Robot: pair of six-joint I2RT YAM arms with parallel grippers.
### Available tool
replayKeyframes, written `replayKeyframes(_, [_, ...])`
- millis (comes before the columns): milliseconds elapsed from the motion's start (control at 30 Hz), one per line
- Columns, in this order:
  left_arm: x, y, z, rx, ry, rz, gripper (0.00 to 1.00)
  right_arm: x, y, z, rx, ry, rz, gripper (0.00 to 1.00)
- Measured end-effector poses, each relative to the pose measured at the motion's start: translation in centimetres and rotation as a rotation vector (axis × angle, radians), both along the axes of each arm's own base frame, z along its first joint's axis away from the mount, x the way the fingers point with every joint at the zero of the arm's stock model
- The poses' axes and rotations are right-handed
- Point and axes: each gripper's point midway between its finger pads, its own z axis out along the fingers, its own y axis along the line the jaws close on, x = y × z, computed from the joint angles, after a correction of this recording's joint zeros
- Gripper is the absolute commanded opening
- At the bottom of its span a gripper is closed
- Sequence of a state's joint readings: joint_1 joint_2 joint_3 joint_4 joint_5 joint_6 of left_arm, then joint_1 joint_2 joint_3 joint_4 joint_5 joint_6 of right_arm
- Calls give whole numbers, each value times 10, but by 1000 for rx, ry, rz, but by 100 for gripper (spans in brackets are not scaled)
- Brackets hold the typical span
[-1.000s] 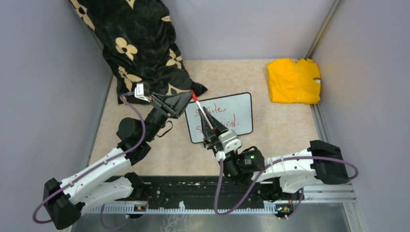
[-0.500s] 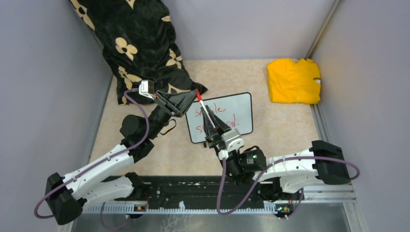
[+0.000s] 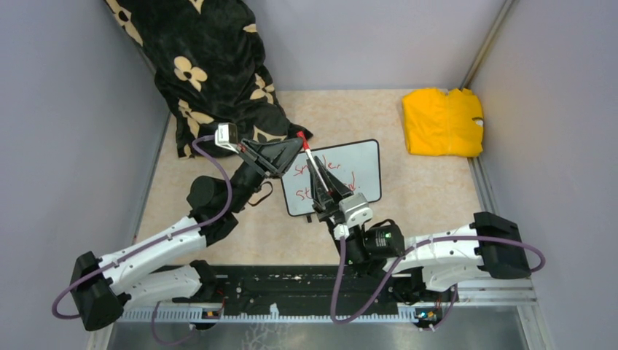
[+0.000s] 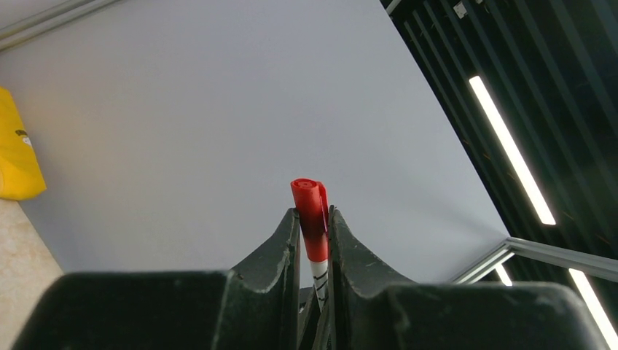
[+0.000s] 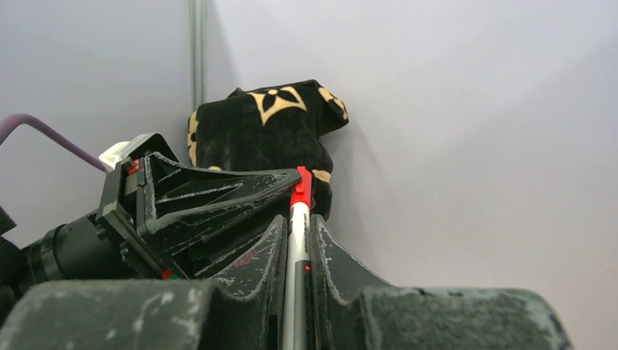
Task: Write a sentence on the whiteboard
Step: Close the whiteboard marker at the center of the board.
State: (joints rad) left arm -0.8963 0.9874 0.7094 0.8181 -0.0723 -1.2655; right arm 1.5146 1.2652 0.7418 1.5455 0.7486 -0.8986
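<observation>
Whiteboard (image 3: 364,171) lying flat at mid-desk (image 3: 423,197), bearing a red two-line sentence (image 3: 299,192) partly hidden by the arms. Right end effector (image 3: 315,166), above the board's left half, is clenched on the white barrel of a marker (image 5: 297,248) that tilts up and away. Left end effector (image 4: 313,219) grasps the red cap (image 4: 310,211) at the marker's upper end. Yellow cloth (image 3: 442,122) lies at the far right corner; black flowered cloth (image 3: 211,65) at far left.

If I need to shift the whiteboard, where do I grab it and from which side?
Probably the thin black frame at the right edge of the whiteboard, coming in low from the right. It lies flat, and that end is bare and unobstructed.
</observation>
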Motion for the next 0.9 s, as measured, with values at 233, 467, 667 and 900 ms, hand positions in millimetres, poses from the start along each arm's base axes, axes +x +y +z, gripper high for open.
replayKeyframes(233, [-18, -23, -4, 11, -13, -55, 0, 8, -10, 4, 11, -2, -33, 0])
replayKeyframes(467, [-20, -25, 0, -1, -23, -48, 0, 8, -13, 6, 16, -6, -37, 0])
replayKeyframes(667, [-24, -17, 2, -4, -33, -25, 28, 5, -9, 9, 24, -24, -8, 0])
replayKeyframes(900, [-54, -26, -8, 69, -78, -113, 62, 12, -16, 10, 49, -13, -23, 0])
